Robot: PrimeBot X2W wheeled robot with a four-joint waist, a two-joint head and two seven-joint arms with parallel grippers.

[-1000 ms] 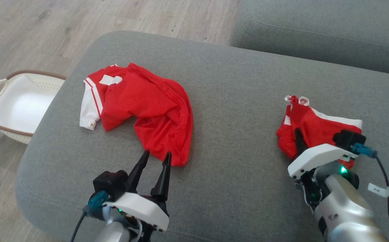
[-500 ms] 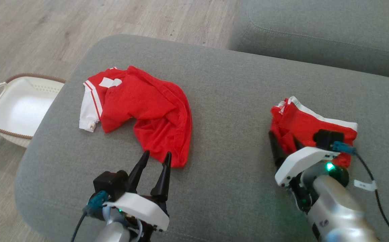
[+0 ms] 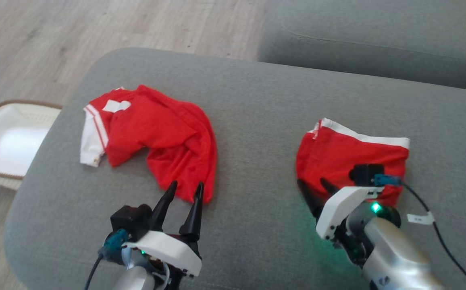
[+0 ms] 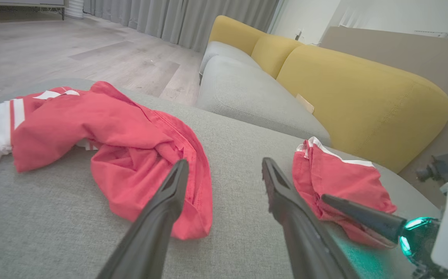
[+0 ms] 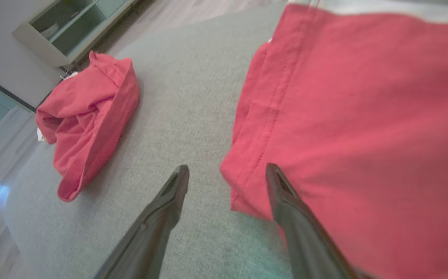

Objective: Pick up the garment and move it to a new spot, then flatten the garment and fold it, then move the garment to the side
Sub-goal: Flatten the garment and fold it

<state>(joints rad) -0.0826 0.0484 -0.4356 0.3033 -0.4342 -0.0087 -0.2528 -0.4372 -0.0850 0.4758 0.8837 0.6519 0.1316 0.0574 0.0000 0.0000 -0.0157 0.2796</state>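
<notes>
The garment (image 3: 156, 125), a red jersey with a white red-striped sleeve, lies crumpled on the left part of the grey cushion (image 3: 257, 100). My left gripper (image 3: 186, 184) stands open just short of its near hem, with nothing between its fingers. In the left wrist view the garment (image 4: 104, 124) spreads ahead and to the left of that gripper (image 4: 224, 161). My right gripper (image 3: 311, 182) is open at the near left corner of a smaller red garment (image 3: 350, 153) with a white trim band. In the right wrist view one finger (image 5: 286, 193) lies over that cloth (image 5: 363, 116), and the garment (image 5: 88, 100) sits far left.
A white basket (image 3: 23, 103) with a brown rim stands on the wood floor left of the cushion. A grey sofa seat (image 3: 370, 40) runs behind the cushion, with a yellow backrest (image 4: 363, 100). Bare grey fabric lies between the two red pieces.
My right gripper has opened and let go of the smaller red garment, which now lies spread flatter. That arm has drawn back to its left corner. The head camera has shifted; the left gripper is still.
</notes>
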